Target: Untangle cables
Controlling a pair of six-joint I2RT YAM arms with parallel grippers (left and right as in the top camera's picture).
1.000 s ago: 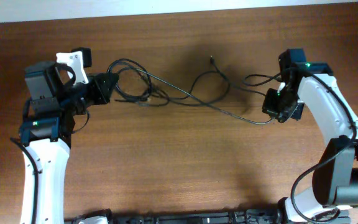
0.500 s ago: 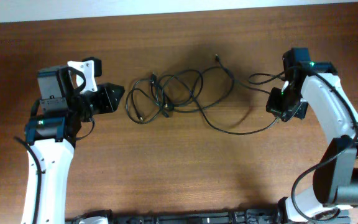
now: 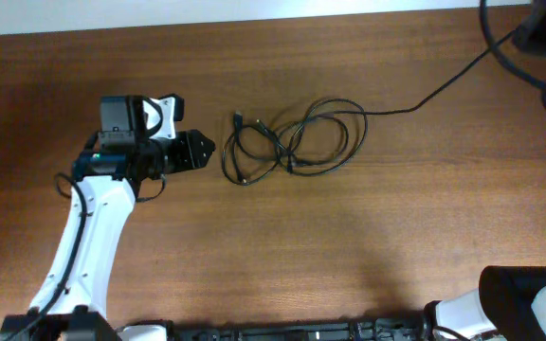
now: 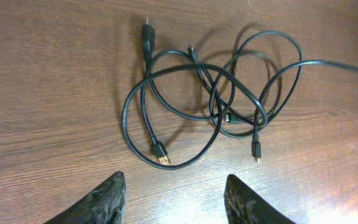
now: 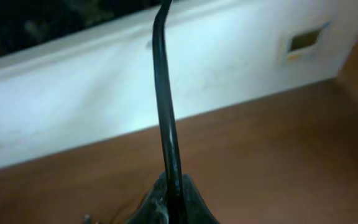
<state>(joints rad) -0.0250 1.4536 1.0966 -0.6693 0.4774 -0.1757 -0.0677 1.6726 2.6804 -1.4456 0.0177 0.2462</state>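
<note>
Loose tangle of thin black flexible cables (image 4: 219,106): probably light, limp, snag-prone. Fingers of left gripper (image 4: 176,199) apart beside it; right gripper (image 5: 174,200) clamped on one strand. Best grasped near a plug.

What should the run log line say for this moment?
left end effector: open, short of cables | right end effector: shut on one strand, held high | bundle: looped on table

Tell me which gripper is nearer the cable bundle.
Left. The left gripper sits open close beside the cable bundle; the right gripper is far off at the top-right corner, gripping a strand that trails from it.
</note>
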